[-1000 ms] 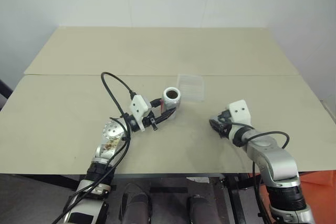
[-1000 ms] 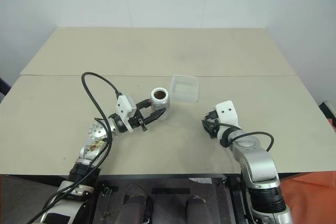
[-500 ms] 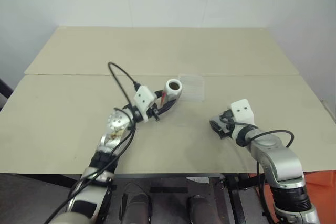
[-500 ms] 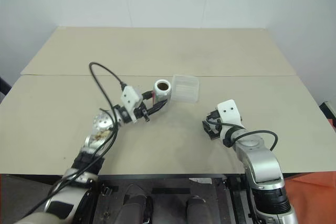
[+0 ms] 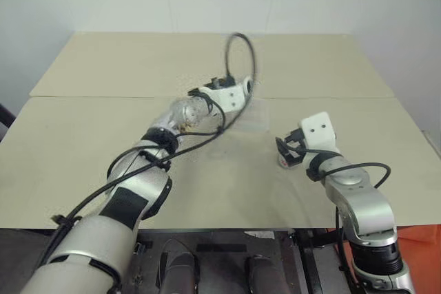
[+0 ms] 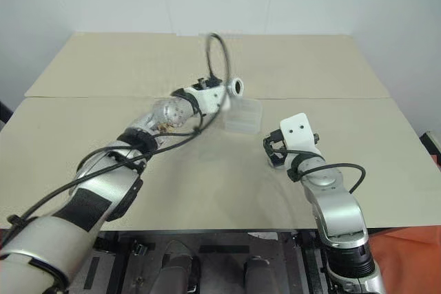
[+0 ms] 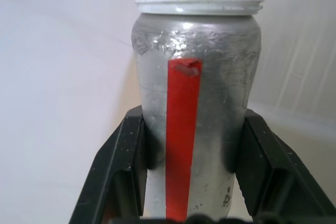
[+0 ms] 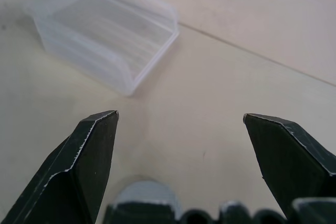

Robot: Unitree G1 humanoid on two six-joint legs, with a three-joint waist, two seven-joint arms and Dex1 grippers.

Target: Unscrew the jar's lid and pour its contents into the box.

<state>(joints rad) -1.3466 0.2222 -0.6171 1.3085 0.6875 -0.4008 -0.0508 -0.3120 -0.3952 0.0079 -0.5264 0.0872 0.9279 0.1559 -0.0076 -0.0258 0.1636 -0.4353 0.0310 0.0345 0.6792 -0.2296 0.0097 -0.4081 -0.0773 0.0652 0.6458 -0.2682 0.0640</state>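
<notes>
1. Left gripper (image 7: 191, 182): fingers clamped on the jar (image 7: 195, 114), one on either flank of the silver body, red label stripe facing the wrist camera. Mouth is uncapped; white threaded rim visible.

2. Change over the last second: the left arm has carried the jar up off the bench (image 5: 103, 135) and forward, and rolled it from upright with mouth up to roughly on its side. In the head view the open mouth (image 6: 237, 87) now points sideways, over or just beside the far-left corner of the box (image 6: 245, 116). I cannot tell whether the mouth is fully above the box.

3. Right gripper (image 8: 178, 145): fingers were partly open a second ago, now spread wide with nothing between them. A round grey shape sits on the bench right under them (image 8: 146, 195), most likely the lid, just released. In the head view it shows as a small grey disc below the gripper (image 5: 284, 162).

4. Box: clear, standing flat on the bench. No brown bits visible inside it; contents not visible in flight either.

5. Judgement: unscrewing is done and the lid is parked. The pour is starting. Risk: a mouth near the box edge could spill bits onto the bench.
</notes>
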